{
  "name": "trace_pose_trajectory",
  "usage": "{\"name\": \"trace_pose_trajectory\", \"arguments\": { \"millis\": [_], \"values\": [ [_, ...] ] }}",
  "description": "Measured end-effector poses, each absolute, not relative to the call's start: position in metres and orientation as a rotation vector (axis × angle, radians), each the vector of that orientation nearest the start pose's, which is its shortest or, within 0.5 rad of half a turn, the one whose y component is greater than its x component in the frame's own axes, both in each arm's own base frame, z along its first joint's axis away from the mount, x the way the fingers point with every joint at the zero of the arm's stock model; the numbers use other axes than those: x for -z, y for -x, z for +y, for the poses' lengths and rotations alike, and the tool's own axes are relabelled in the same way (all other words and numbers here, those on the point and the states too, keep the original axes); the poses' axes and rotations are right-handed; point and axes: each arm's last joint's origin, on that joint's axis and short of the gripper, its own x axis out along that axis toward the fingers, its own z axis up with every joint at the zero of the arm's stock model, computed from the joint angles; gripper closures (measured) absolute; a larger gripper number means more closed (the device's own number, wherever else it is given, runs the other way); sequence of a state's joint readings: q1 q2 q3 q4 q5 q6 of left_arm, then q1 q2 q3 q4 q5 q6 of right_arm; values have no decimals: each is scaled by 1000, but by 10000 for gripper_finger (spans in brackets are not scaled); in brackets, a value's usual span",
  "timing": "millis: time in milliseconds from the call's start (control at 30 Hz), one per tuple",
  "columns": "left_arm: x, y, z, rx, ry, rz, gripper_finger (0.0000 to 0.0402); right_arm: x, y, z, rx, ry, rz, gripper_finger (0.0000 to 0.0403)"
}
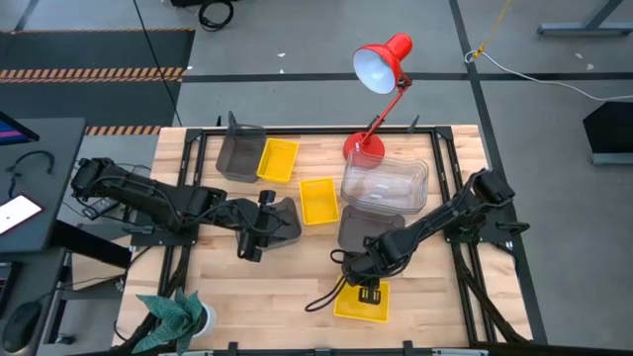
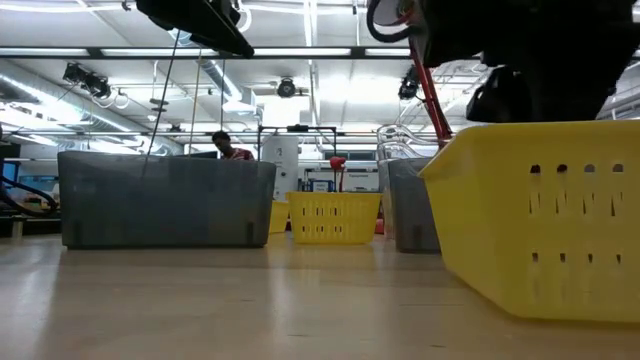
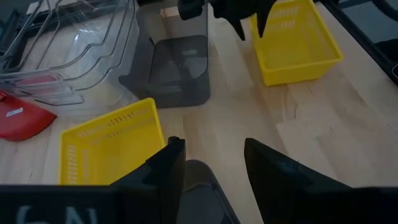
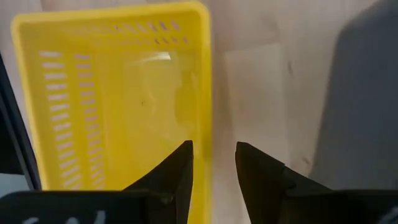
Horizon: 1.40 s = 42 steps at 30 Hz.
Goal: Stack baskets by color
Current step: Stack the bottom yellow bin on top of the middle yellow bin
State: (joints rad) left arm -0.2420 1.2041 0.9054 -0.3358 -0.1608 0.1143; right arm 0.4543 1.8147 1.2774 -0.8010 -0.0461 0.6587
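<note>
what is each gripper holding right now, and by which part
Nothing is held. The right gripper stands open astride the long rim of the front yellow basket, not clamped. The left gripper is open over a dark-grey basket, empty.

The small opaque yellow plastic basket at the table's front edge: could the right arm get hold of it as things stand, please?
Probably yes. The right end effector hangs over the small opaque yellow plastic basket with its fingers apart astride one wall, nothing between.

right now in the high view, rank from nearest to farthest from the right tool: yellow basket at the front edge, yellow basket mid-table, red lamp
1. Front yellow basket, directly under the right tool.
2. Mid-table yellow basket, centre.
3. Red lamp, far edge.
</note>
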Motion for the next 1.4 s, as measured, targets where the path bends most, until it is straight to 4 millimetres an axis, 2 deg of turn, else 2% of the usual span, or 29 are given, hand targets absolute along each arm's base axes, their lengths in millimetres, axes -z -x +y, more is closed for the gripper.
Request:
{"name": "trace_pose_trajectory", "arguments": {
  "millis": [233,433,533,667,767,833,1067,1233,1400],
  "values": [
    [-278,-249,-57,114,-236,616,230,-165,-317,160,45,-245,1446,277],
    [-278,-242,-55,109,-257,657,230,-159,-320,159,47,-321,1480,284],
    [-286,-233,-52,96,-283,633,230,-160,-322,153,84,-367,1475,314],
    [-286,-222,-49,104,-315,556,230,-162,-328,146,136,-463,1450,384],
    [-269,-212,-47,105,-321,519,230,-162,-333,142,156,-522,1432,391],
    [-264,-207,-46,103,-290,486,230,-163,-336,139,163,-560,1415,392],
    [-271,-179,-48,135,-209,353,230,-189,-358,127,190,-594,1305,398],
    [-259,-157,-42,127,-145,282,230,-216,-376,115,259,-595,1173,399],
    [-261,-140,-36,100,-81,204,230,-249,-392,95,408,-599,1014,400]
  ]
}}
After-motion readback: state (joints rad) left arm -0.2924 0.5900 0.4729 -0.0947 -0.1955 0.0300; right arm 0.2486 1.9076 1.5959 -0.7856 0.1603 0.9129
